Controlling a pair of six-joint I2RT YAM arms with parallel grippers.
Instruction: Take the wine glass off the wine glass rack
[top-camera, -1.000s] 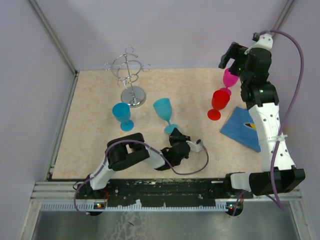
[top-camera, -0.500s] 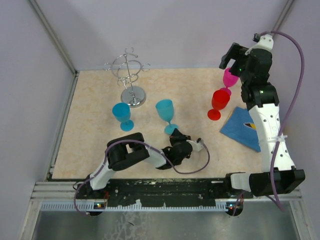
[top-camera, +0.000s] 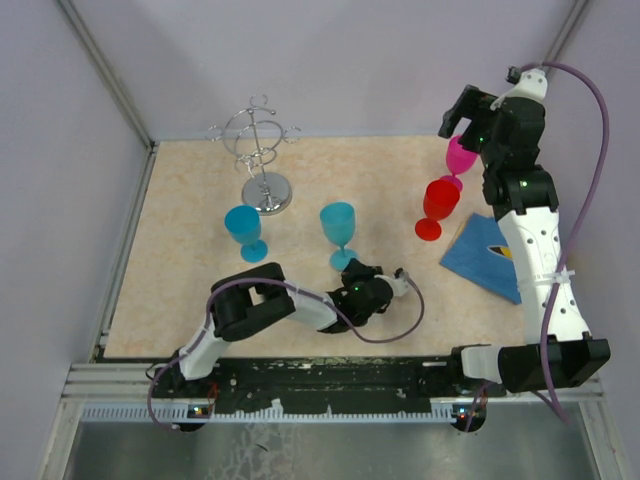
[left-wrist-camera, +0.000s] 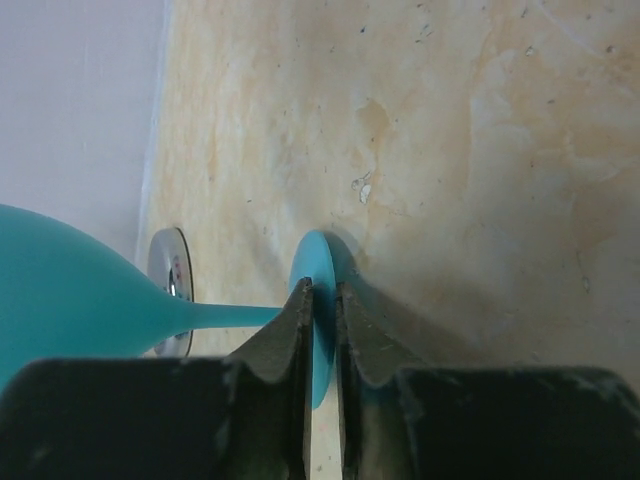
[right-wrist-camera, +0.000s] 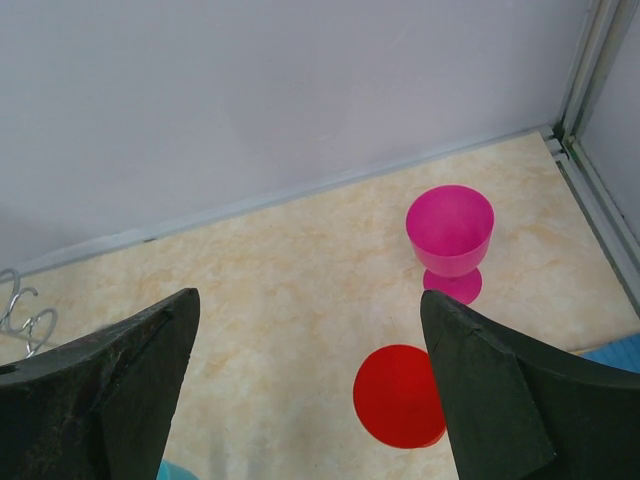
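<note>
The silver wire wine glass rack (top-camera: 262, 150) stands at the back left with no glass on its arms. Its disc base shows in the left wrist view (left-wrist-camera: 171, 288) and a wire curl in the right wrist view (right-wrist-camera: 22, 320). A teal wine glass (top-camera: 338, 228) stands upright in the middle of the table. My left gripper (top-camera: 352, 272) is low on the table and shut on the rim of the glass's foot (left-wrist-camera: 322, 300); the stem and bowl (left-wrist-camera: 70, 295) lie to the left. My right gripper (top-camera: 456, 115) hangs open and empty (right-wrist-camera: 308, 300) high above the back right.
A blue wine glass (top-camera: 243, 230) stands in front of the rack. A red glass (top-camera: 438, 205) and a pink glass (top-camera: 460, 158) stand at the back right, both also in the right wrist view (right-wrist-camera: 400, 395) (right-wrist-camera: 450, 235). A blue cloth (top-camera: 488, 257) lies by the right arm.
The teal glass has gone from tilted to upright and shifted a little right with my left gripper on its foot. The right arm has not moved.
</note>
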